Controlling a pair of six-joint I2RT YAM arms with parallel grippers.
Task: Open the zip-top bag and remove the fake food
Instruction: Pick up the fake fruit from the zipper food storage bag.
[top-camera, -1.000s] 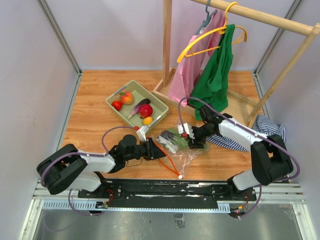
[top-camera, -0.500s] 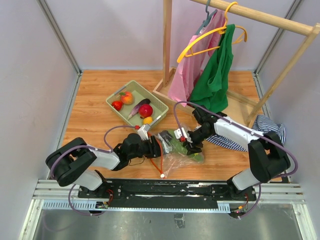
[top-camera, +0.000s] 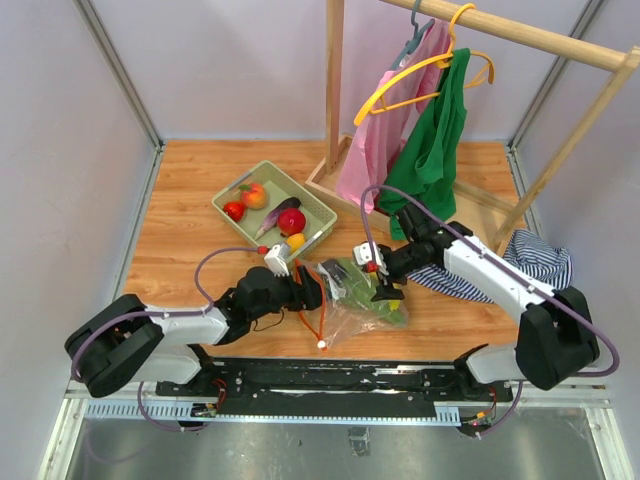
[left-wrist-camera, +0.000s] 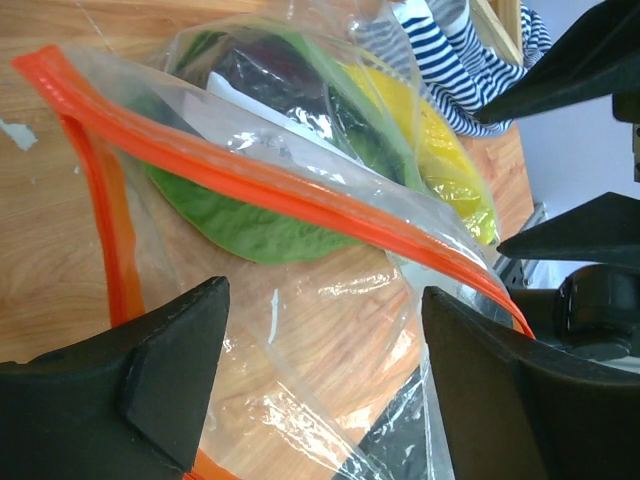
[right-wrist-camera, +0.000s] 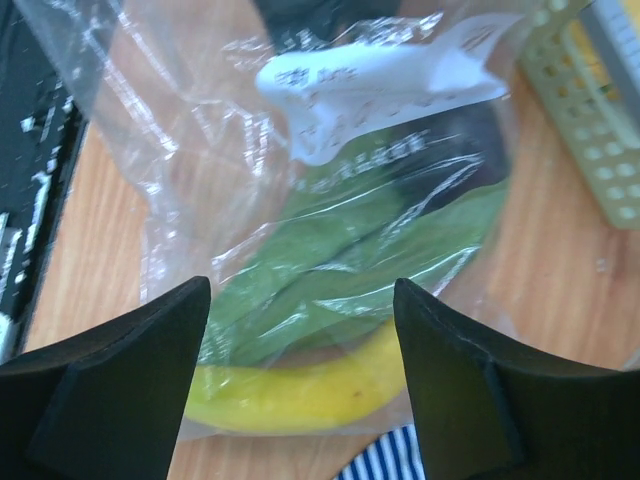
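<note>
Wooden surface (top-camera: 190, 210): bag (top-camera: 352, 308) lies near centre, zip apparently parted, banana (right-wrist-camera: 300, 388) and green piece (right-wrist-camera: 350, 265) inside. Fruits (top-camera: 290, 221) sit in far-left basket (top-camera: 298, 187). Left end effector (top-camera: 316, 292) and right end effector (top-camera: 388, 296) gape, empty. Removal judged incomplete.

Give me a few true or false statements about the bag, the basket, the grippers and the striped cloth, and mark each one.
1. The banana lies inside the zip-top bag. True.
2. The green basket holds nothing. False: several pieces of fake food lie in it.
3. The left gripper and the right gripper both have their jaws open. True.
4. The striped cloth hangs on a hanger. False: it lies on the table beside the right arm.
</note>
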